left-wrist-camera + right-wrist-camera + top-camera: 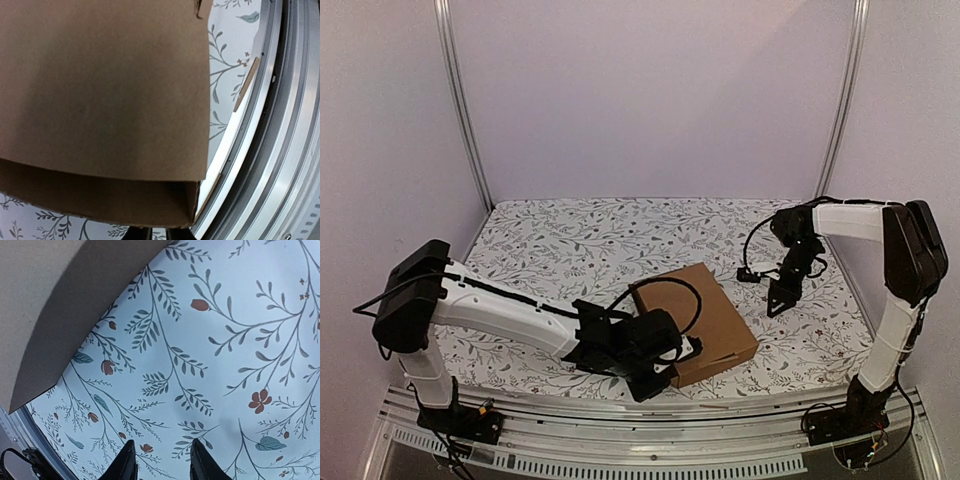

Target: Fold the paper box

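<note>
Closed brown paper box [705, 310] lies flat at middle of table [620, 235], close to near edge. Left gripper [655, 382] against box's near corner; grip state cannot tell, fingertips barely visible. Right gripper [775, 300] hovers near right edge, jaws parted, empty.

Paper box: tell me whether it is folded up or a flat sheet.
Folded up: the paper box shows a flat top and upright side walls. Whether the lid is tucked in, cannot tell.
</note>
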